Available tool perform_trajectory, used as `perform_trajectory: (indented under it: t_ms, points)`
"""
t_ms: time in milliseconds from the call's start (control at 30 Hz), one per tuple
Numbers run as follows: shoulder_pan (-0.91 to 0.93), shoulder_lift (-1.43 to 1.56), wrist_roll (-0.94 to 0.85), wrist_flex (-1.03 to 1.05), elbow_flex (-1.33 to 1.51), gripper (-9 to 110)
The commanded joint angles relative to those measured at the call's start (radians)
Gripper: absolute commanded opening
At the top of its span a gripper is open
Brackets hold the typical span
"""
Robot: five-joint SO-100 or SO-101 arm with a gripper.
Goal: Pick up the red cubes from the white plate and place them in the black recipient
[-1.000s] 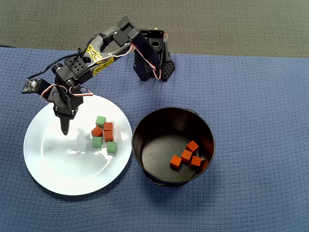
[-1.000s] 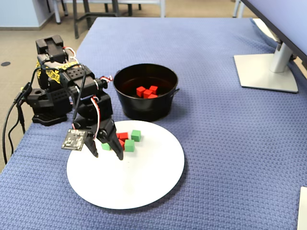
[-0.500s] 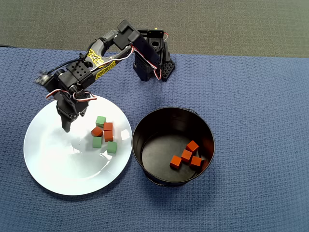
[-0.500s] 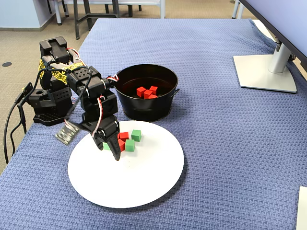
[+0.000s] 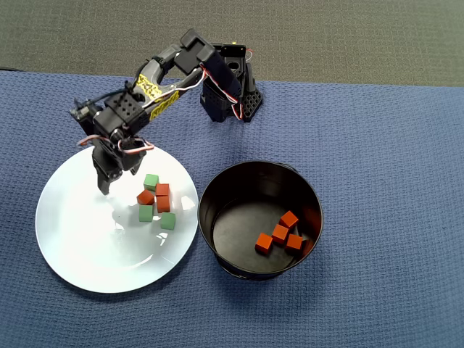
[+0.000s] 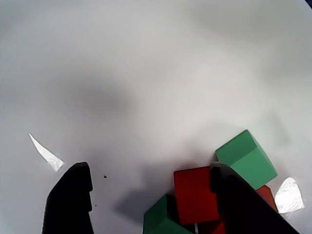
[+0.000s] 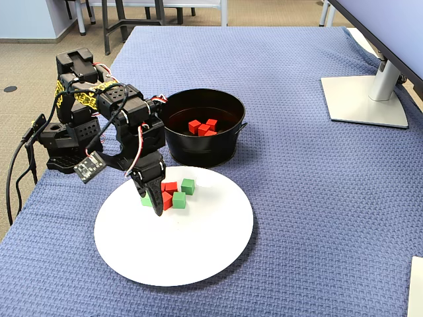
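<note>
End effector (image 6: 146, 195) poised over the white plate (image 5: 80, 239), jaws parted, holding nothing.
Red cubes (image 5: 161, 197) cluster with green cubes (image 5: 151, 181) beside it; four more lie inside the black recipient (image 5: 217, 196).

- white plate (image 5: 80, 246): the half away from the black recipient (image 5: 217, 190) is bare, open room in the overhead view
- cube cluster on the plate's recipient side: red cubes (image 5: 158, 197) packed touching green cubes (image 5: 151, 181), no gaps between them
- gripper (image 6: 146, 187) jaws apart, one finger near the cluster
- recipient's upright wall stands just beside the plate rim
- arm base (image 5: 228, 90) sits beyond the plate
</note>
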Motion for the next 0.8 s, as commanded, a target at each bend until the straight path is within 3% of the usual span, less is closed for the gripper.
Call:
perform_trajectory:
  t_ms: [0,767]
  points:
    - [-0.034,-0.014,-0.02,-0.023,-0.057,22]
    - [-0.13,-0.1,-0.055,-0.071,-0.075,20]
